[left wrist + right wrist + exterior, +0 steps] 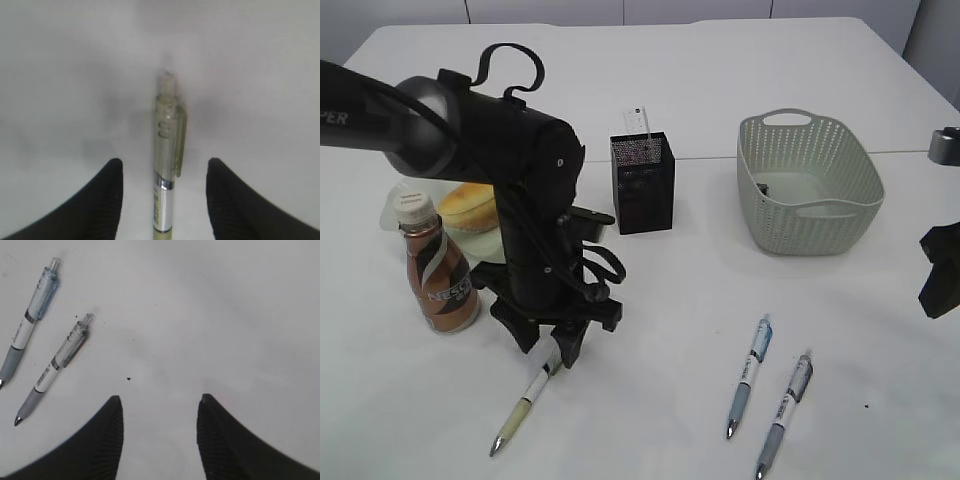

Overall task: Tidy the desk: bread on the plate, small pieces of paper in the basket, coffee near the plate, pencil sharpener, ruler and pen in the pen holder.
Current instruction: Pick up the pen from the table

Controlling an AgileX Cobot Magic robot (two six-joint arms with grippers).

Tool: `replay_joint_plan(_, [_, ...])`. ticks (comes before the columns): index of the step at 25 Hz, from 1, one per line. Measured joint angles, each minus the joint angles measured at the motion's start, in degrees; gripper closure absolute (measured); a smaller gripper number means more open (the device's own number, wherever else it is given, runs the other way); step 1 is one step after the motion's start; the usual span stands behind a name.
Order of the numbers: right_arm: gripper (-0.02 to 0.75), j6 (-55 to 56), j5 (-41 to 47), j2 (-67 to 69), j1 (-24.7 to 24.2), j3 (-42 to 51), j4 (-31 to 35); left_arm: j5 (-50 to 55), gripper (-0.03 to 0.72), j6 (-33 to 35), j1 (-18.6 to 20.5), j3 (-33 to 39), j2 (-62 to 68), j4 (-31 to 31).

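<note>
A greenish pen (525,400) lies on the white table at the front left. My left gripper (556,352) is open and straddles the pen's upper end; in the left wrist view the pen (167,165) lies between the two fingers (165,167) without touching them. Two more pens, a blue one (750,375) and a grey one (785,410), lie at the front right; they also show in the right wrist view (32,315) (55,365). My right gripper (159,402) is open and empty at the right edge (940,270). Bread (470,205) lies on a plate (480,245) behind the coffee bottle (435,270). The black mesh pen holder (642,180) holds a ruler (638,120).
A pale green basket (810,180) stands at the back right with something small inside. The left arm hides part of the plate.
</note>
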Motion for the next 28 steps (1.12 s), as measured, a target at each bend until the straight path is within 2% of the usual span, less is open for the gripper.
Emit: replay_joint_plan(28, [0.356, -1.12, 0.00, 0.00, 0.00, 0.00, 1.76, -2.25, 0.316, 2.43, 0.00, 0.00, 2.07, -1.17])
